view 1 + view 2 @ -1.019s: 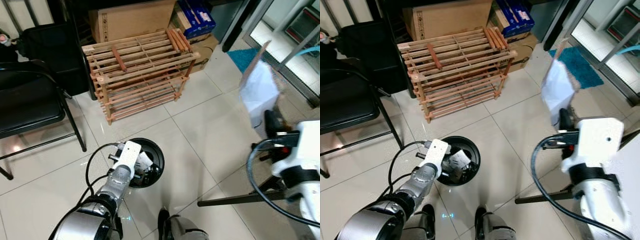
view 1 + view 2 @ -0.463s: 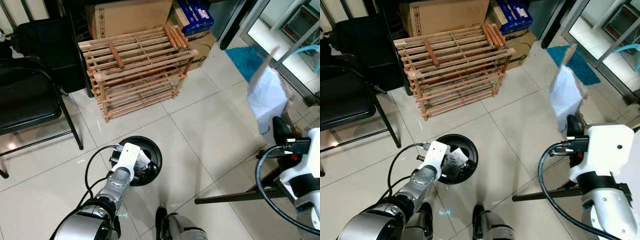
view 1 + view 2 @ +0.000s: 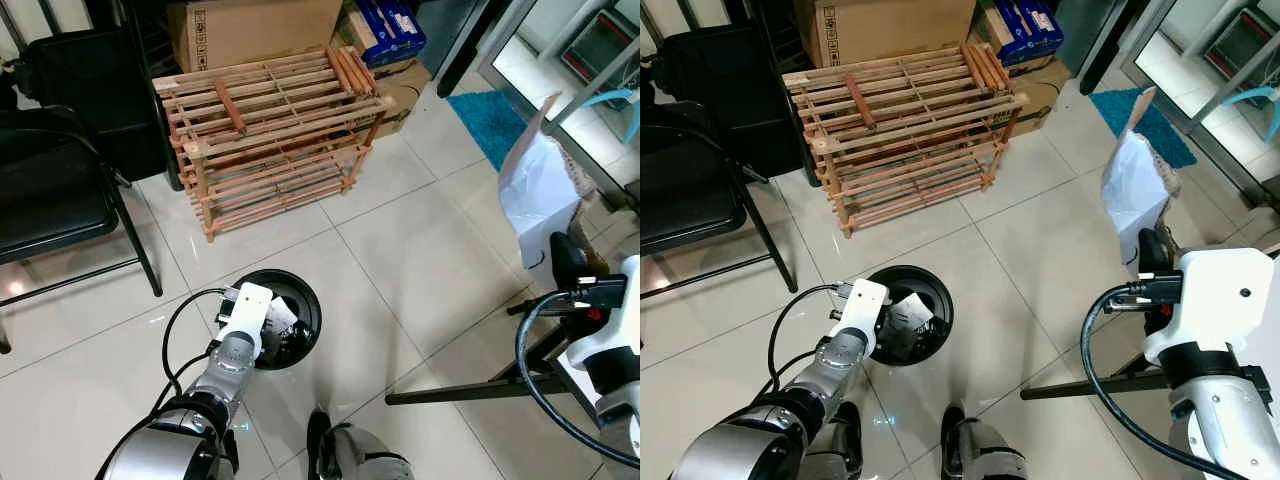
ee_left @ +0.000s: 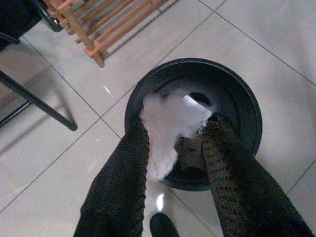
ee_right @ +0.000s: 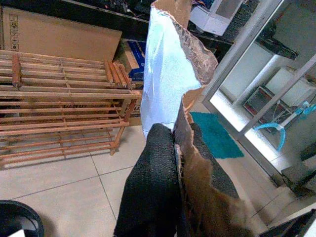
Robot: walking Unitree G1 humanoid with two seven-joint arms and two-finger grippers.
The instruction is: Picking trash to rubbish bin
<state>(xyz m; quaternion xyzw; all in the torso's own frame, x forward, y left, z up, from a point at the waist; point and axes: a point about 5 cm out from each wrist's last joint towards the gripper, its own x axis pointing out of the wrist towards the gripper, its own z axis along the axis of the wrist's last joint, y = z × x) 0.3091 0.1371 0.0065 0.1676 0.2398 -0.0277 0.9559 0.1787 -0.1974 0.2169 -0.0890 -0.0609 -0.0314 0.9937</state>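
Note:
A round black rubbish bin point(image 3: 306, 296) stands on the tiled floor just in front of me. My left gripper point(image 4: 175, 126) hangs over its mouth, open, with a crumpled white paper point(image 4: 168, 123) dropping from between the fingertips into the bin point(image 4: 247, 103). Dark rubbish lies deeper inside the bin. At my right side, my right gripper point(image 5: 175, 136) is raised and shut on a torn bag of white sheet with a ragged brown paper edge point(image 5: 168, 69). The bag point(image 3: 1132, 185) stands up above the fingers, well away from the bin.
A slatted wooden shoe rack point(image 3: 270, 130) stands behind the bin, with cardboard boxes point(image 3: 260, 30) behind it. A black folding chair point(image 3: 50, 210) is at the left. A black stand leg point(image 3: 470, 385) crosses the floor at the right, near a teal mat point(image 3: 495, 120).
The camera has shifted a little, so the whole scene has slid slightly. The left gripper stays over the bin and has let the paper go. The right gripper still holds the bag raised.

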